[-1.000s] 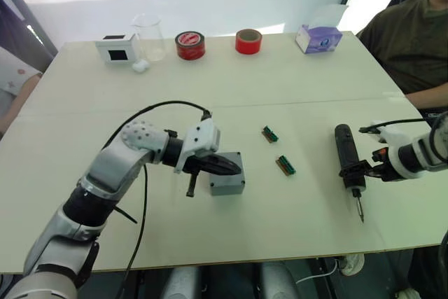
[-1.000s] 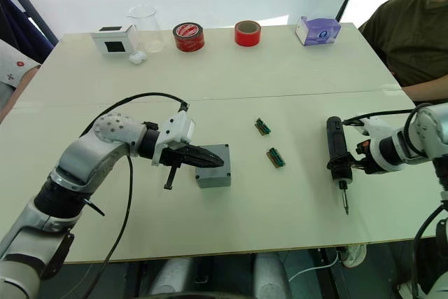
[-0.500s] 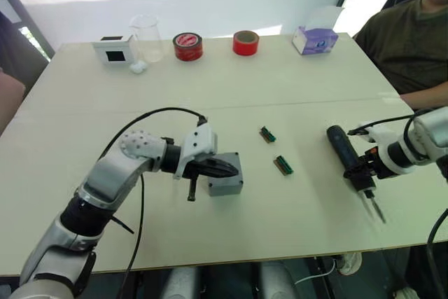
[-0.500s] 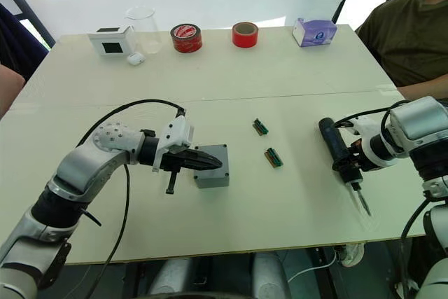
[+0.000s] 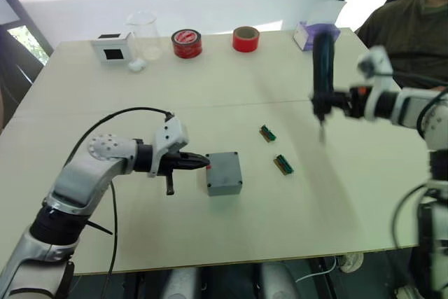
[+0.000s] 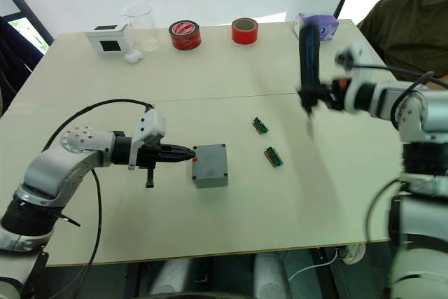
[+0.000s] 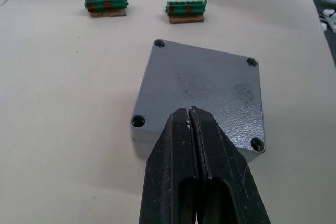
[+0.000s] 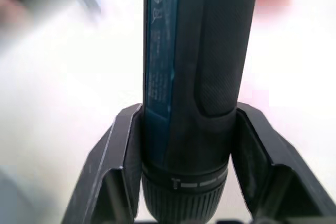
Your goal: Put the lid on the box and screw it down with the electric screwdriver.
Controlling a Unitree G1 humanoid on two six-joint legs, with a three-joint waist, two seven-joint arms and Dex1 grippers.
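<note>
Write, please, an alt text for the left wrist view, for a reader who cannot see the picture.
The left gripper, its two black fingers shut together, points at the near edge of the grey lid, which sits square on the box with four open screw holes at its corners. Beyond it, two small green connectors lie apart on the pale table.

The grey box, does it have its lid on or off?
On. The lid sits flush over the box, hiding the inside, corner holes showing. The shut left claw is just beside it.
</note>
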